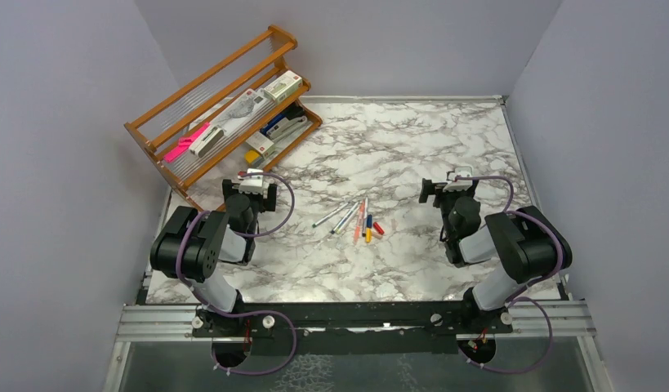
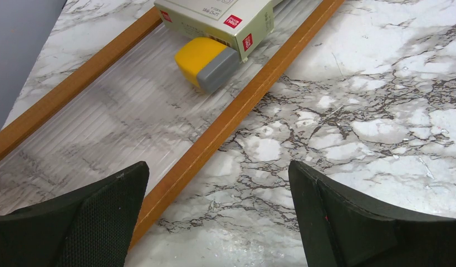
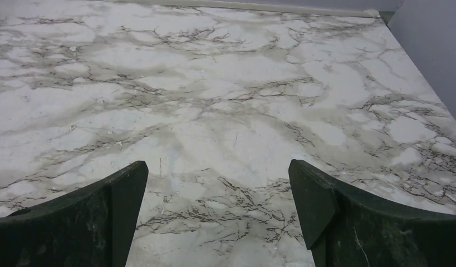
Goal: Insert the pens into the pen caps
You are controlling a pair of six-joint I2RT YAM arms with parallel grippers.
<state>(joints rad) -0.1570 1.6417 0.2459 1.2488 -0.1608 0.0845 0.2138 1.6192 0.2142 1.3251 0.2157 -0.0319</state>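
**Pens [image 1: 345,216] and caps [image 1: 378,229] at mid-table, neither yet touched.**
The pens lay fanned side by side on the marble table [image 1: 412,139], with red, yellow and blue caps just beside them at 4 o'clock. The left gripper [image 1: 256,186], at 9 o'clock, and the right gripper [image 1: 449,189], at 3 o'clock, stood well apart from the pens, jaws spread wide and grasping nothing. A wooden rack [image 1: 155,114] of stationery occupied 10 o'clock.

Grey-veined white marble table [image 1: 412,139]; seemingly salmon pen [image 1: 357,224]
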